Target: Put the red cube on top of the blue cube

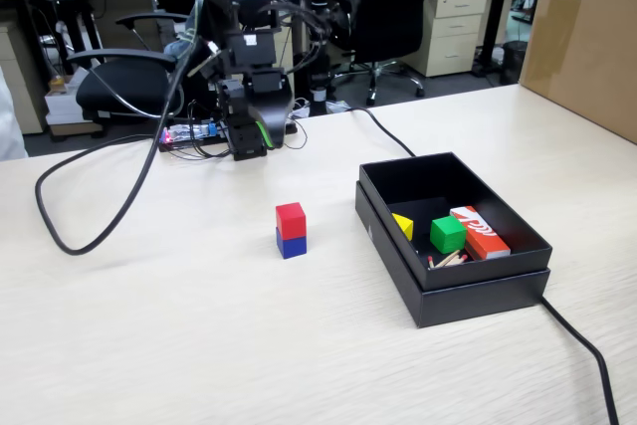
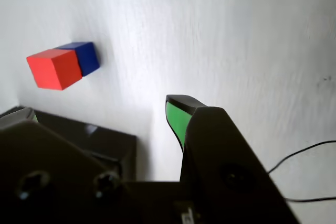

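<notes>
Your gripper (image 1: pixel 249 146) sits folded back near the arm's base, holding nothing; from the wrist view you can tell that its jaws are spread. Well out in front of it on the table (image 1: pixel 179 325), the red cube (image 1: pixel 291 219) rests squarely on top of the blue cube (image 1: pixel 292 244). Farther to its side stands a black box (image 1: pixel 468 291).
</notes>
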Robot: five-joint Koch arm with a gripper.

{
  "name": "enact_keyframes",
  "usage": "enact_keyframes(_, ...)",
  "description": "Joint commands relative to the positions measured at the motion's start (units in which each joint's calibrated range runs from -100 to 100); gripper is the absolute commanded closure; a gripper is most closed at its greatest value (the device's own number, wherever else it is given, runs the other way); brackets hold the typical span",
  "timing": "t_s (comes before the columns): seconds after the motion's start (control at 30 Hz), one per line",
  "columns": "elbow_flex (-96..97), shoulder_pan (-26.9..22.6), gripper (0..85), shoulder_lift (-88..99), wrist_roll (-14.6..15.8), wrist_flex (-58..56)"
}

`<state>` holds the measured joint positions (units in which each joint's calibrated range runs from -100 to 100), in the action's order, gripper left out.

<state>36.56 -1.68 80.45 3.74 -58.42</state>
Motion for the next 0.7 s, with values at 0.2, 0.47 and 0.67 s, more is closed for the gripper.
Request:
enact_keyframes(0.2, 29.4, 2.9, 36.2, 13.0, -3.9, 28.9)
enact_keyframes(0.47, 48.8, 3.3, 36.7, 14.5, -5.8, 48.0)
enact_keyframes(0.67, 55.6, 3.4, 36.4, 17.1, -6.1, 49.7)
